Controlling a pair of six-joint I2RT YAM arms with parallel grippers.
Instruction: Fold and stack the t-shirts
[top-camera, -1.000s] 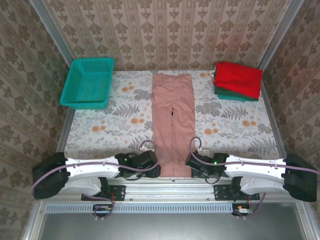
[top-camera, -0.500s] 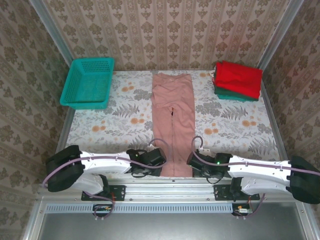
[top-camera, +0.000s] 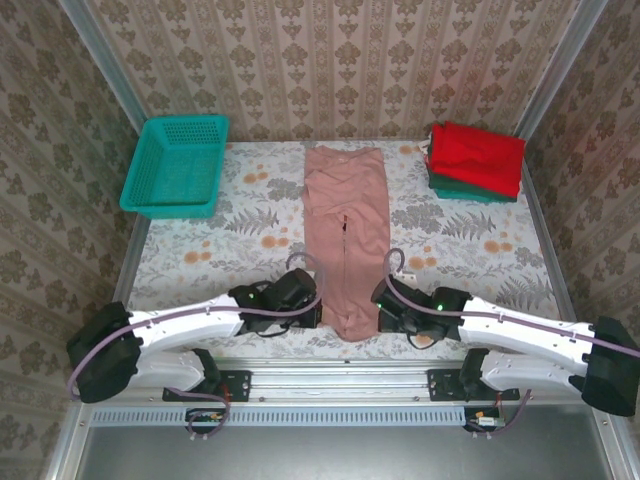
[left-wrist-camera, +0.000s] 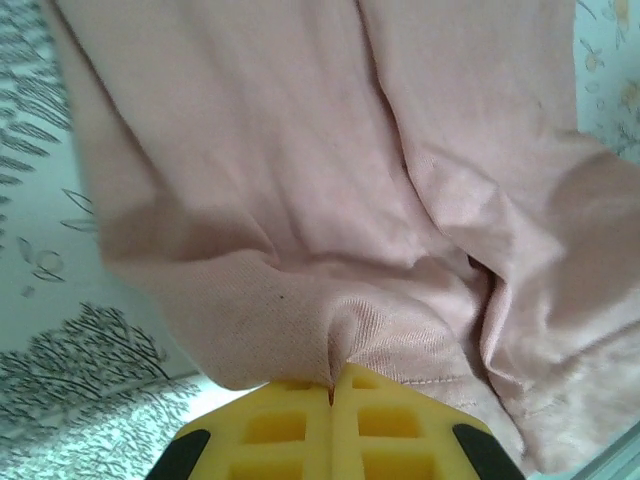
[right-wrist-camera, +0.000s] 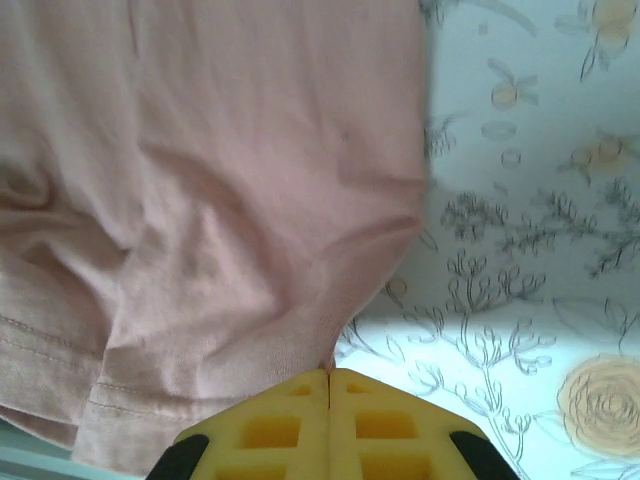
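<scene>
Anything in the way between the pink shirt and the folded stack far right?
Nothing visible. The left gripper and right gripper are shut on the near hem of the pink shirt; just flowered table lies from there to the red shirt topping the stack. The basket sits far left.

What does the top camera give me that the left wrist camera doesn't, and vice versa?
Top camera: the whole pink shirt as a long strip, the teal basket far left, the red shirt on a green shirt far right, the right gripper at the shirt's near right corner. Left wrist: the left gripper shut, its yellow fingers puckering cloth by the hem. Both: the pink shirt on the flowered table cover.
</scene>
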